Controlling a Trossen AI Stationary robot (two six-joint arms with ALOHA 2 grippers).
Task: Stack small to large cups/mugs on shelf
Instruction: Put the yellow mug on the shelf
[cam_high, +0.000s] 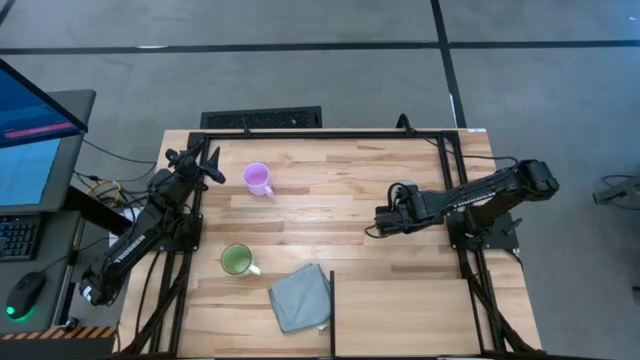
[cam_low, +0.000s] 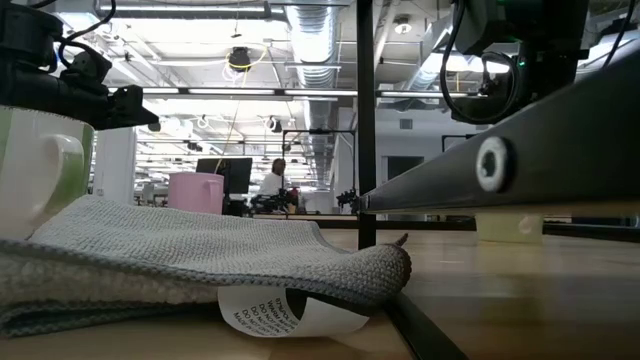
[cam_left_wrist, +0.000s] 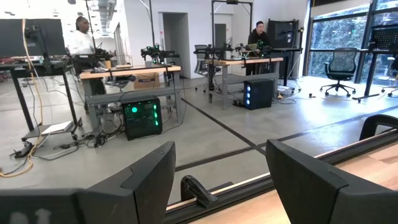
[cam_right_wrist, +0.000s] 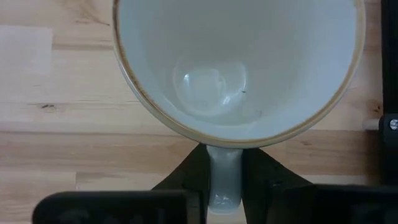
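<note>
The lilac mug stands on its base at the far left of the table, with my open left gripper beside it, touching nothing. The green mug stands upright nearer the front, next to a grey cloth. The cream mug stands upright on the table at the right, also seen in the low view. My right gripper comes down over it, shut on its handle. In the high view my right gripper covers this mug. My right gripper pinches the cream mug's handle between its two fingers, one on each flat side. The fingers come steeply from above, slanting down. The mug stands upright with its base on the table, mouth up.
The grey cloth lies crumpled over a printed paper slip at the front. A black upright post rises beside the cloth. Bare wood stretches between the mugs at the table's middle. People stand at desks beyond the table.
</note>
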